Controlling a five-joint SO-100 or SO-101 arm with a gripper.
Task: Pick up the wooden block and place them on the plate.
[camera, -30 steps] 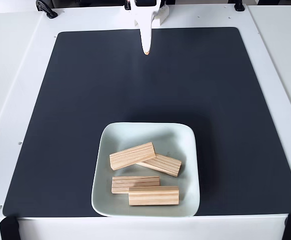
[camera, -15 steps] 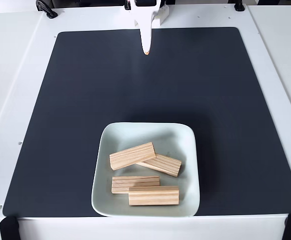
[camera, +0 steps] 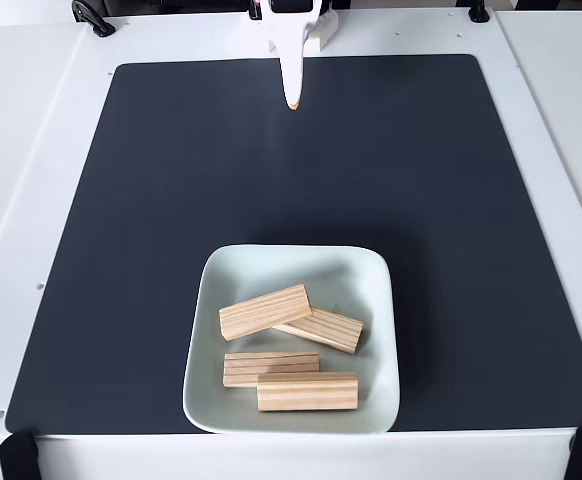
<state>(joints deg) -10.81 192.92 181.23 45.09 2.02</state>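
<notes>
End effector [camera: 291,100] at top centre of the fixed view, fingers look pressed together, holding nothing, well apart from the plate [camera: 371,275]. All four wooden blocks [camera: 264,311] lie inside the plate, near the front edge of the dark mat [camera: 171,180] on the bench [camera: 31,150]. Judged done; best just park clear, don't disturb the stack.

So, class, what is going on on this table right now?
Nothing is being handled. The end effector hangs over the far edge of the black mat, holding nothing; its jaws look closed. All four wooden blocks lie inside the plate near the front, two overlapping pairs. The sorting looks finished.
</notes>
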